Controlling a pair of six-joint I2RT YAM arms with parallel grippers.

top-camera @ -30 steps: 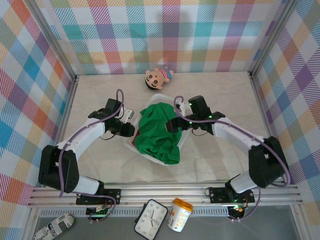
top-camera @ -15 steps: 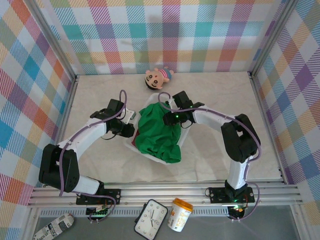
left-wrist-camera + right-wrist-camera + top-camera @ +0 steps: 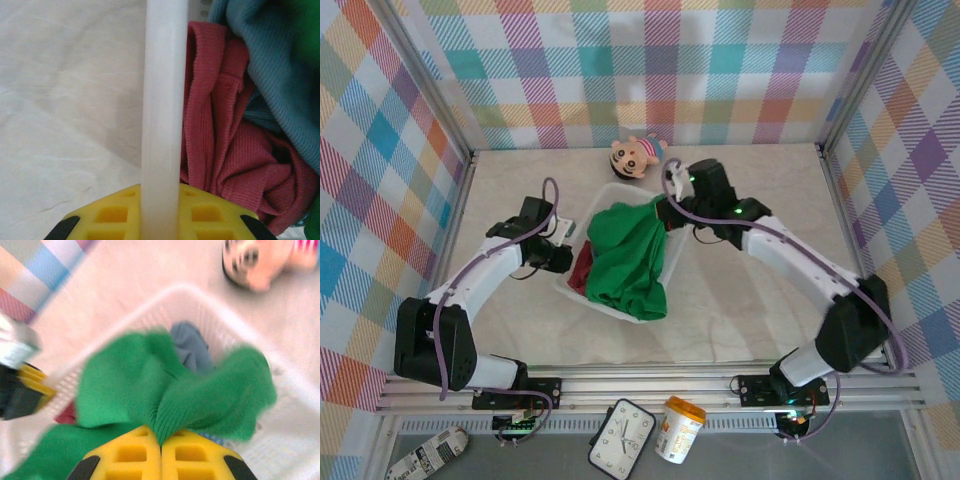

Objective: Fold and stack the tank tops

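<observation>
Nearest the arm bases, the green tank top (image 3: 625, 255) spills over the near rim of the white basket (image 3: 673, 260), its loose end slack. It looks like a light, limp ribbed knit that will sag and stretch from any single pinch rather than slip. At the basket's left rim the left gripper (image 3: 161, 214) is clamped on the plastic edge itself, probably to steady the basket. Just inside that rim lies the dark red tank top (image 3: 220, 150), bunched, with the blue-grey tank top (image 3: 265, 75) crumpled toward the basket's middle. At the basket's far right corner the right gripper (image 3: 161, 452) is pinched tight on a gathered fold of the green tank top, which drapes to both sides. For folding, a strap or hem corner in each gripper would probably let it hang flat. Beyond the basket's far rim lies the doll (image 3: 638, 155).
</observation>
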